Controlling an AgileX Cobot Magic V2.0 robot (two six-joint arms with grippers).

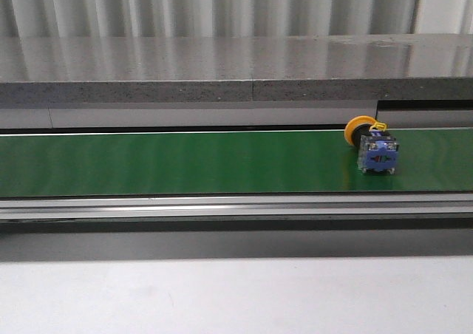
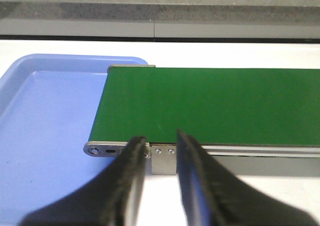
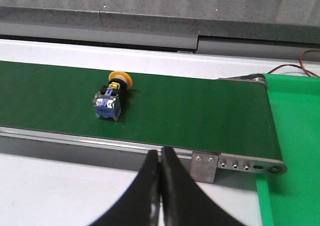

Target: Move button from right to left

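while lying on its side on the green conveyor belt, yellow-capped push-button switch untouched; left gripper slightly parted, right gripper closed, empty.

Where things lie around the belt

We see the button lying on its side on the conveyor belt, near the belt's right end, its cap toward the belt's far edge. A tray sits at the belt's left end, a raised ledge runs behind the belt, and the table lies before it.
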